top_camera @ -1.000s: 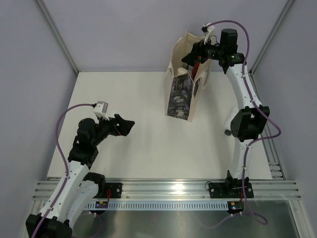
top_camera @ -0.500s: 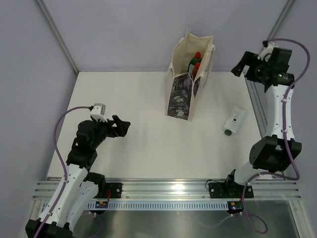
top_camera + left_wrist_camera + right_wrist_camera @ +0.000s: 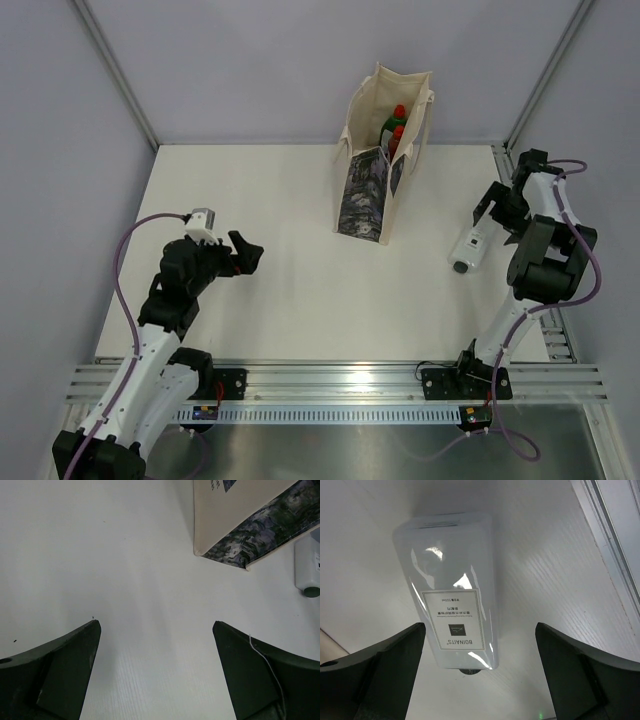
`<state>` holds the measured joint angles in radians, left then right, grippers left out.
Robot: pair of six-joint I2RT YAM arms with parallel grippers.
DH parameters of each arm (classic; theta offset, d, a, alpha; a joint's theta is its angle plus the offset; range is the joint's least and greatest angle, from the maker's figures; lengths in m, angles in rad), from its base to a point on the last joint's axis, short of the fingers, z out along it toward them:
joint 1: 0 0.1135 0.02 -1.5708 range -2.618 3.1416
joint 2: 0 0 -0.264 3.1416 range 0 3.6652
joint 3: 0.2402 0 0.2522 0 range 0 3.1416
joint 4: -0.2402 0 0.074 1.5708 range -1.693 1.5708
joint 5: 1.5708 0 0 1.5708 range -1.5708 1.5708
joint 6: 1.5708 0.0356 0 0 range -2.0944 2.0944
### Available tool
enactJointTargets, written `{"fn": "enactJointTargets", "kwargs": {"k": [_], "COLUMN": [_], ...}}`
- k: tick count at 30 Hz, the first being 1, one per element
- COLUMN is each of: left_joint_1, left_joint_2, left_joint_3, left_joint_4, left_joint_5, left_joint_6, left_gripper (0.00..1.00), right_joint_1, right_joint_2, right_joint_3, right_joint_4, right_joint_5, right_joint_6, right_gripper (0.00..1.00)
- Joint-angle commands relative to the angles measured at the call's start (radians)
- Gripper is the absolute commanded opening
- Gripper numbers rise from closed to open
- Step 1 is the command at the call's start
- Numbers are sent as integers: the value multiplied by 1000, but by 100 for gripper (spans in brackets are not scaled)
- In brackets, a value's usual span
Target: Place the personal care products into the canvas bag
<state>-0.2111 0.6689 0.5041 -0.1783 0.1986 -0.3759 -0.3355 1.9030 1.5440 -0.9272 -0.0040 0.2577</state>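
The cream canvas bag (image 3: 372,160) stands upright at the back of the table, its dark picture panel facing the front. Two red-capped bottles (image 3: 397,124) stand inside it. A flat white bottle (image 3: 470,247) lies on the table at the right, dark cap toward the front. My right gripper (image 3: 493,210) is open and hovers just behind and above it; in the right wrist view the bottle (image 3: 451,605) lies between and below the spread fingers (image 3: 380,672) of the gripper (image 3: 480,626). My left gripper (image 3: 247,258) is open and empty over the left of the table.
The left wrist view shows the gripper (image 3: 156,625) over bare white table, with the bag's lower corner (image 3: 250,535) and the white bottle (image 3: 306,565) far ahead. A metal rail (image 3: 615,535) runs along the table's right edge close to the bottle.
My right arm has swung from the bag's mouth out to the right and down over the white bottle. The red-capped bottles now show in the bag. The left arm has barely moved.
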Motion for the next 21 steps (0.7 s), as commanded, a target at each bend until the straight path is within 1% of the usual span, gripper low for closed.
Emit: {"fn": "enactJointTargets", "kwargs": {"k": [1,4,8,11,12,13,14,16,17,20,21], "left_joint_1": [3,3,3,3,3,3,3,3,3,3,3], "left_joint_2": [-8,-23,-54,-86,-94,-98,-107,-107,-107,-92,-88], "left_joint_3": [2,-1,-6,-10,-16,-21,-25,-33,-33,-21,-15], "left_joint_4": [48,31,-3,-30,-35,-35,-32,-30,-27,-32,-39], "left_joint_5": [5,5,-2,-16,-22,-24,-25,-25,-24,-19,-21], "left_joint_6": [-29,-49,-67,-75,-80,-83,-92,-96,-101,-98,-98], "left_gripper": [99,99,99,99,99,99,99,99,99,99,99], "right_joint_1": [58,104,121,121,121,121,121,121,121,119,115], "right_joint_2": [51,94,165,198,209,215,220,240,245,225,187], "right_joint_3": [56,42,38,34,39,53,59,76,83,88,87], "right_joint_4": [-42,-22,-45,-51,-53,-52,-53,-53,-56,-26,-15], "right_joint_5": [59,56,48,87,93,94,91,67,70,49,26], "right_joint_6": [37,54,94,106,101,98,94,87,89,64,30], "right_gripper": [99,99,100,99,98,95,85,71,55,24,1]}}
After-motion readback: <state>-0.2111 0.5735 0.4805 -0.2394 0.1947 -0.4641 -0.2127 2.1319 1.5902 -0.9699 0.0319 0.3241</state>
